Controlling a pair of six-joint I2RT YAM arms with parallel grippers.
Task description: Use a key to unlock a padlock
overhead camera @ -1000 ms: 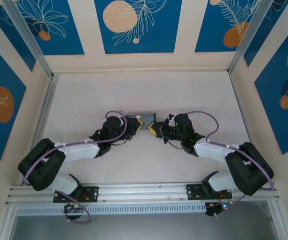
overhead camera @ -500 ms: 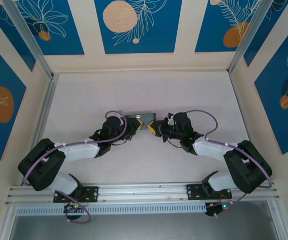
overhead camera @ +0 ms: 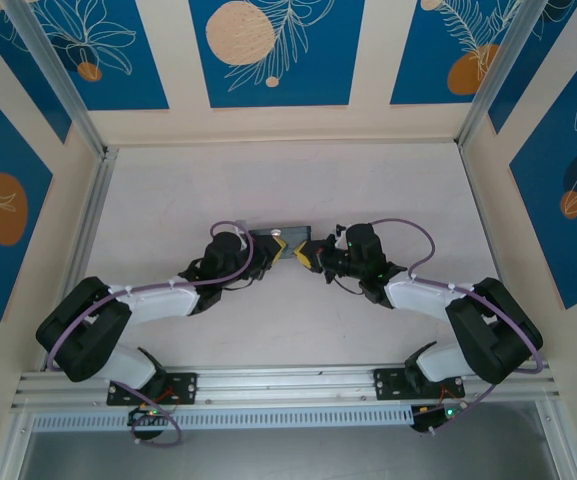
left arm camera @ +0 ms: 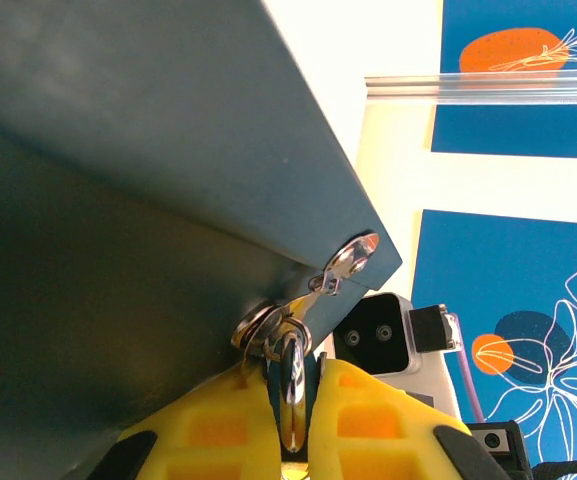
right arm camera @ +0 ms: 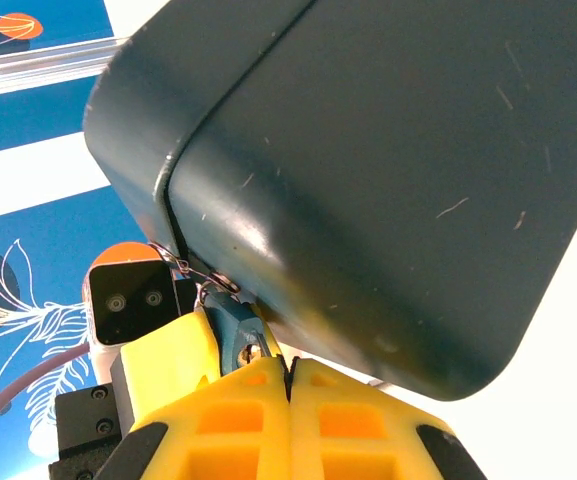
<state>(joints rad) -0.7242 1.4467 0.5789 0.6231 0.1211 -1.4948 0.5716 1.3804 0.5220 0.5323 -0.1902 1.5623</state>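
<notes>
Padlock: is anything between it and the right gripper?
Nothing visible does. In the right wrist view the right gripper, shut, has its tips close up to the padlock at the box corner. The left gripper clamps the padlock from the other side.

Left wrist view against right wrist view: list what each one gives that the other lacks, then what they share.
Left wrist: the left hand shut on the silvery padlock shackle, just below a metal hasp at a corner of the dark box.
Right wrist: the shut right hand, the bluish padlock body at its tips, and the box's lid seam.
Both: the box close up, yellow fingers at the bottom edge, and blue wall panels behind.
</notes>
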